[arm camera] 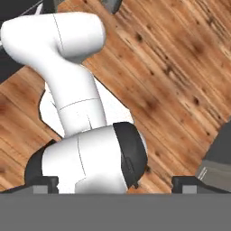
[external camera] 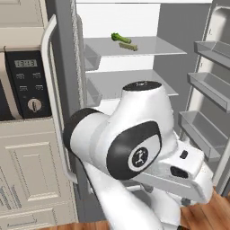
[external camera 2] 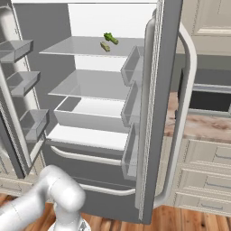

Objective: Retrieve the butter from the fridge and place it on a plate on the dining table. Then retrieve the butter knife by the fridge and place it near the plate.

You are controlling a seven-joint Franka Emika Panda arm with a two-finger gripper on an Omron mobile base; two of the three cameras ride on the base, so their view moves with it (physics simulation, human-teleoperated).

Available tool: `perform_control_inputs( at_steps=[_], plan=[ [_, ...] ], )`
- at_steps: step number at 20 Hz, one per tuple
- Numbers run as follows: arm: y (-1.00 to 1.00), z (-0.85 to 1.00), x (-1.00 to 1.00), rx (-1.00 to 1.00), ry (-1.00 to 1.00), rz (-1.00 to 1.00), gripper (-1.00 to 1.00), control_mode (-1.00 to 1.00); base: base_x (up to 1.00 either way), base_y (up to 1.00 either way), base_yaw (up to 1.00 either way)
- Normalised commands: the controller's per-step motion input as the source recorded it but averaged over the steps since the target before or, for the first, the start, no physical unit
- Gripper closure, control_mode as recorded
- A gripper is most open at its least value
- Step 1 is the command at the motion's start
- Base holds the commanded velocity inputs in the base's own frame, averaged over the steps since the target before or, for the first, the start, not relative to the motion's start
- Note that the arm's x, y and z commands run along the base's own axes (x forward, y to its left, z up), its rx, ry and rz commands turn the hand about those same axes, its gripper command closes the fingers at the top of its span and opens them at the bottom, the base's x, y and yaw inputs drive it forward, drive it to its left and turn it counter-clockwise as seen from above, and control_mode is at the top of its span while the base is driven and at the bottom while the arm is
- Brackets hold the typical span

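Wooden floor [arm camera: 180, 81] runs under my hand camera, so the gripper [arm camera: 115, 187] is pointing down at the boards rather than at anything useful; its two tips stand wide apart at the bottom of that view, released and holding nothing. Closest to the base cameras, the arm is folded low in front of the fridge [external camera 2: 162, 113], whose doors already stand open, so I judge the step in hand to be the reach for the butter.

Looking further in, the lower drawers and the middle shelves appear bare. On the upper shelf [external camera: 152, 47] lies the butter [external camera: 129, 46], a small pale stick, just beside the green leafy vegetable [external camera: 120, 38] and near the shelf's middle; in the right base view the butter [external camera 2: 105, 46] sits in front of the vegetable [external camera 2: 110, 38], and I cannot tell whether the two touch.

To do this well I would unfold the arm upward first, clearing the door bins [external camera: 204, 130] on the right-hand door, then level the hand with the upper shelf and come in from the front. I'd line the jaws across the stick's short width and keep off the greens, which could be nudged or pinched along with it.
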Motion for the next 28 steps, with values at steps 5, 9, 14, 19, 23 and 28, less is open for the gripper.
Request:
perform_control_inputs(
  at_steps=[5,9,14,19,23,28],
  plan=[
    [-0.54,0.00,0.86,0.74,0.10,0.24,-1.00,-1.00,0.00,0.00,0.00],
    [-0.23,0.00,1.00,0.57,-0.04,0.26,-1.00,-1.00,0.00,0.00,0.00],
    [0.05,-0.25,1.00,0.46,-0.01,0.12,-1.00,-1.00,0.00,0.00,0.00],
    [0.01,-0.40,1.00,0.62,-0.05,0.00,-1.00,-1.00,0.00,0.00,0.00],
    [0.22,-0.10,1.00,0.56,-0.16,0.00,-1.00,-1.00,0.00,0.00,0.00],
    [0.39,-0.12,0.85,0.30,-0.25,0.01,-1.00,-1.00,0.00,0.00,0.00]
  ],
)
